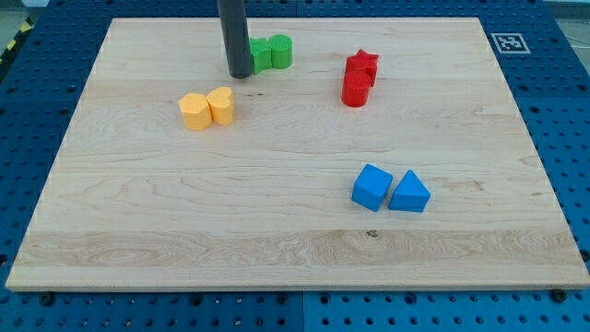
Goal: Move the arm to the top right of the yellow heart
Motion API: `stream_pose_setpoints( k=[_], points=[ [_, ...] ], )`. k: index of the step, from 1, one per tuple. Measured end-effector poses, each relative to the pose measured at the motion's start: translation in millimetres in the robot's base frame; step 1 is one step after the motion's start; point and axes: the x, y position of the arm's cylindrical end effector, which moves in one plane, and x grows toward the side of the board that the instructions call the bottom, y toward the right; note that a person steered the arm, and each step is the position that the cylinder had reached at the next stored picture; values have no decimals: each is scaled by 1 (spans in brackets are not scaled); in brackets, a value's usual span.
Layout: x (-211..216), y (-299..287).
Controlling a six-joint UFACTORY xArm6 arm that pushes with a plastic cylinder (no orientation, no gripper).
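Observation:
The yellow heart (221,105) lies on the wooden board's upper left part, touching a yellow hexagon block (194,111) on its left. My dark rod comes down from the view's top, and my tip (241,75) rests on the board just above and to the right of the yellow heart, a short gap away. The tip stands right beside the left edge of the green blocks (272,53).
A red star (362,64) and a red cylinder (356,89) sit together at the upper right. A blue cube (371,186) and a blue triangle (409,193) lie at the lower right. The wooden board (277,240) rests on a blue pegboard table.

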Motion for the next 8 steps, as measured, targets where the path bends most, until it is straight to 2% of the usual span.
stream_pose_setpoints(
  k=[3,8],
  points=[
    [26,0],
    [32,0]
  ],
)
